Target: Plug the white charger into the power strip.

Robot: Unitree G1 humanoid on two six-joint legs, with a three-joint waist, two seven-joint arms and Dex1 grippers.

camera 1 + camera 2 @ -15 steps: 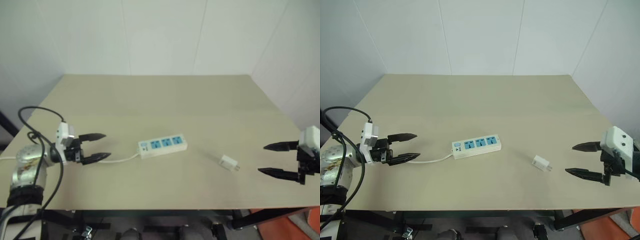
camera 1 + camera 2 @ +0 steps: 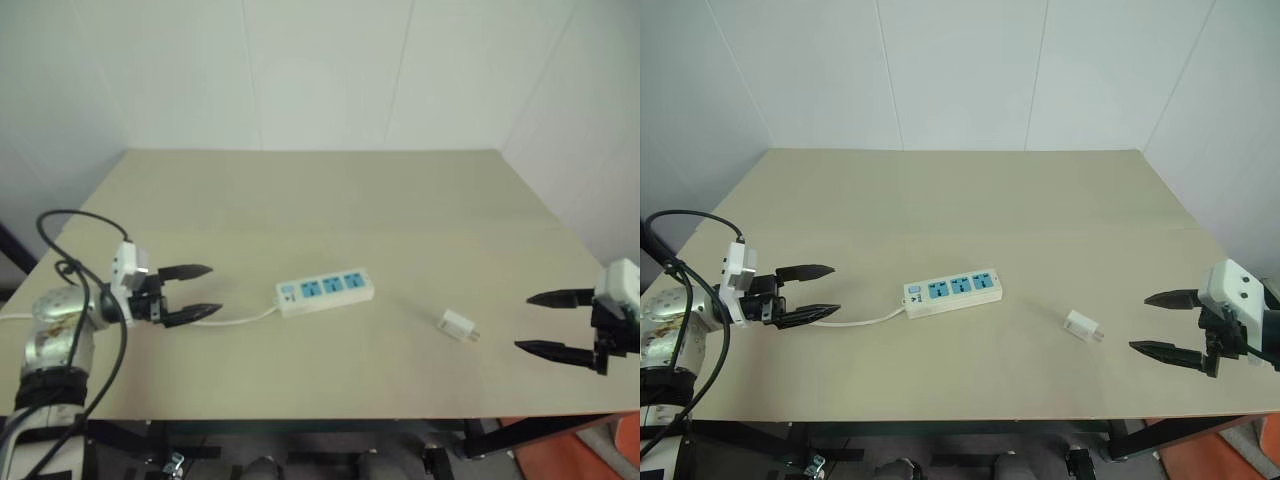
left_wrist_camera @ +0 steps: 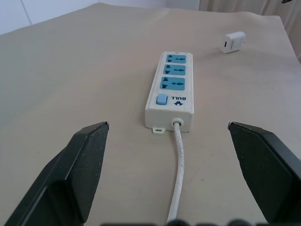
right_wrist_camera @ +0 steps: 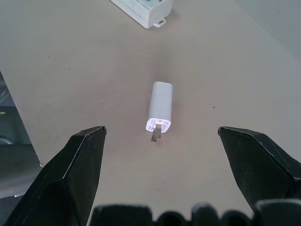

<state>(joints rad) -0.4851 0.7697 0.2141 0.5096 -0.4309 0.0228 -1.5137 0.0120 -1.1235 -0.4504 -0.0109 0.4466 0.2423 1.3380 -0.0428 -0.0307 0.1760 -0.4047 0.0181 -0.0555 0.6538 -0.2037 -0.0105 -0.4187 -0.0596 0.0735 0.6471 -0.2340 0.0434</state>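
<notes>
Down a touch goes the right gripper (image 2: 1162, 322) compared with a moment ago, dipping slightly toward the near edge of the table (image 2: 940, 190), while everything else holds its place. Starting on the left, the left gripper (image 2: 818, 291) hovers over the tabletop with its two black fingers spread wide and nothing between them, pointing along the thin white cord (image 2: 872, 320) toward the power strip (image 2: 952, 291). That strip lies flat near the middle of the table, three blue sockets facing up, its switch end and cord turned toward the left gripper; the left wrist view looks straight down the cord at it. Moving on to the right, the white charger (image 2: 1081, 325) lies on its side on the bare tabletop, well apart from the strip and between it and the right gripper. Its metal prongs (image 4: 157, 132) point toward the right gripper, as the right wrist view shows. Over on the far right, that gripper hangs near the table's edge, fingers parted wide, empty, aimed at the charger without touching it.
</notes>
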